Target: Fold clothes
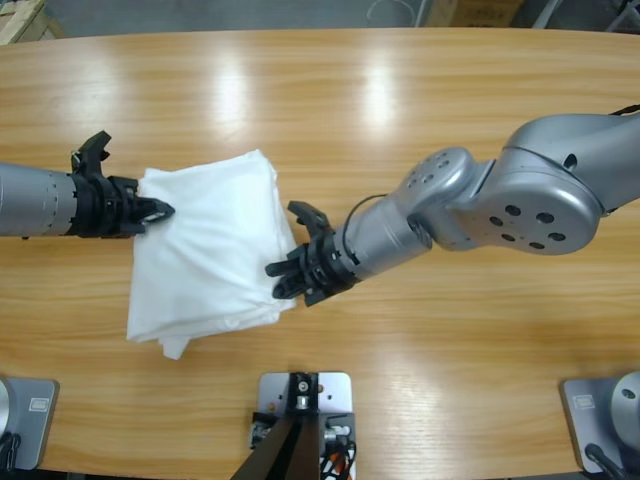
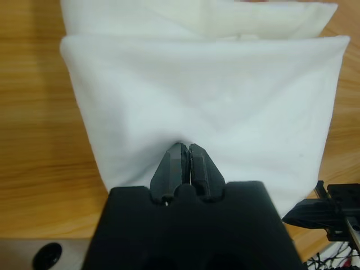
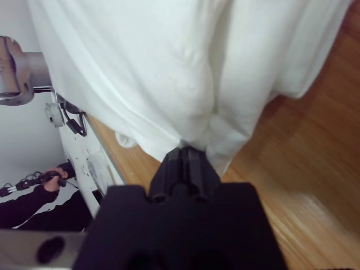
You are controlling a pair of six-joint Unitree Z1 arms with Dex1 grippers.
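On the long wooden table (image 1: 400, 100), left of centre, a plain white cotton T-shirt (image 1: 210, 250) folded into a thick, slightly skewed bundle, layered edges showing along its far side in the left wrist view. At its left edge, the left arm's black two-jaw gripper (image 1: 150, 211) clamped tight on the white cloth; at its lower right corner, the right arm's black gripper (image 1: 287, 272) pinched shut on the fabric too. Small in the right wrist view's background, a person's dark sleeve (image 3: 25, 203).
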